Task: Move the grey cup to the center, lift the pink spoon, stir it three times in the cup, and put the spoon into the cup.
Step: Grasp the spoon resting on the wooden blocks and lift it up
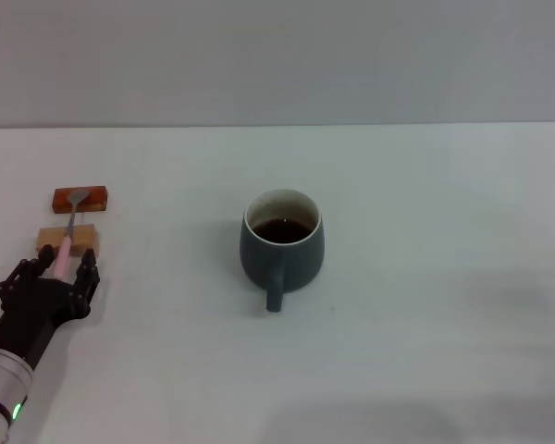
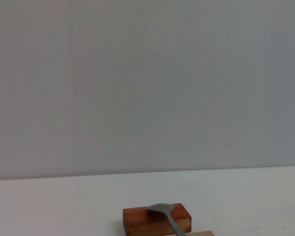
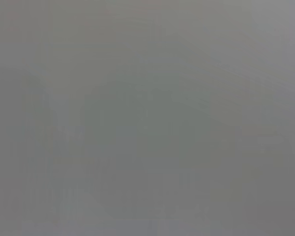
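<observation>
The grey cup (image 1: pixel 282 248) stands upright near the middle of the table, handle toward me, with dark liquid inside. The pink spoon (image 1: pixel 66 247) lies at the far left across two small blocks, its metal bowl on the red-brown block (image 1: pixel 80 198) and its pink handle over the tan block (image 1: pixel 67 239). My left gripper (image 1: pixel 67 265) is low at the handle's near end, open, with one finger on each side of the handle. The left wrist view shows the spoon's bowl (image 2: pixel 161 209) on the red-brown block (image 2: pixel 137 220). My right gripper is out of view.
The white table (image 1: pixel 425 305) ends at a pale wall behind. The right wrist view shows only a blank grey surface.
</observation>
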`<state>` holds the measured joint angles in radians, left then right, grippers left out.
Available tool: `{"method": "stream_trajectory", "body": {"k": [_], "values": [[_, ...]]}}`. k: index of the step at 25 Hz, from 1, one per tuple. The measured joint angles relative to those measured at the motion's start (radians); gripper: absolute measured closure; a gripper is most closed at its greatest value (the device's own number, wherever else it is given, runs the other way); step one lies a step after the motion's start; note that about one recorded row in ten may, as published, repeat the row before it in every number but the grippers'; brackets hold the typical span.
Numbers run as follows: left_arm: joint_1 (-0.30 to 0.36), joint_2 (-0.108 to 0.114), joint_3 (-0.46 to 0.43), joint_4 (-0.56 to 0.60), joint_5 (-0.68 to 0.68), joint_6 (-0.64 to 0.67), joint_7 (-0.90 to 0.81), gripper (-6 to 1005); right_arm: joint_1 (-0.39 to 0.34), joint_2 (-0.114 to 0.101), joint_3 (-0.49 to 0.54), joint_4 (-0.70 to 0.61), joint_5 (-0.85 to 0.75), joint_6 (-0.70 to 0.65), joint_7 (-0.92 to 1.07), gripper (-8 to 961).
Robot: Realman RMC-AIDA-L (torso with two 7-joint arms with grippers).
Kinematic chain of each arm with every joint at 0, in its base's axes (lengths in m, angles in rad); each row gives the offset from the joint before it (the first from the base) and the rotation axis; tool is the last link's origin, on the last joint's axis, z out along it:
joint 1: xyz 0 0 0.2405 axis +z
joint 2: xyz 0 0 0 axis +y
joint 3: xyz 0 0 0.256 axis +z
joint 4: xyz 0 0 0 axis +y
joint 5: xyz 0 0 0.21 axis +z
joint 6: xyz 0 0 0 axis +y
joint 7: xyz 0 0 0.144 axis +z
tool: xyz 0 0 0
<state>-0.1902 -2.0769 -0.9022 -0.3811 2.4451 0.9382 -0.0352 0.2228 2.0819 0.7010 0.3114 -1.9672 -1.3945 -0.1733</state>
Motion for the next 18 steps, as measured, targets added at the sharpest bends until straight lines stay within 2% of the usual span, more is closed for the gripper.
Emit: {"method": "stream_trajectory", "body": {"k": [7, 10, 18], "values": [[-0.005, 0.001, 0.000, -0.001, 0.000, -0.003, -0.003, 425, -0.003, 0.000, 0.000, 0.000, 0.003, -0.004, 0.000, 955], [-0.009, 0.001, 0.000, 0.002, 0.000, -0.008, -0.004, 522, -0.003, 0.000, 0.000, 0.000, 0.004, -0.004, 0.000, 955], [-0.011, 0.002, -0.004, -0.004, -0.004, -0.047, -0.002, 581, -0.005, -0.002, 0.000, 0.000, 0.005, -0.006, 0.000, 954]]}}
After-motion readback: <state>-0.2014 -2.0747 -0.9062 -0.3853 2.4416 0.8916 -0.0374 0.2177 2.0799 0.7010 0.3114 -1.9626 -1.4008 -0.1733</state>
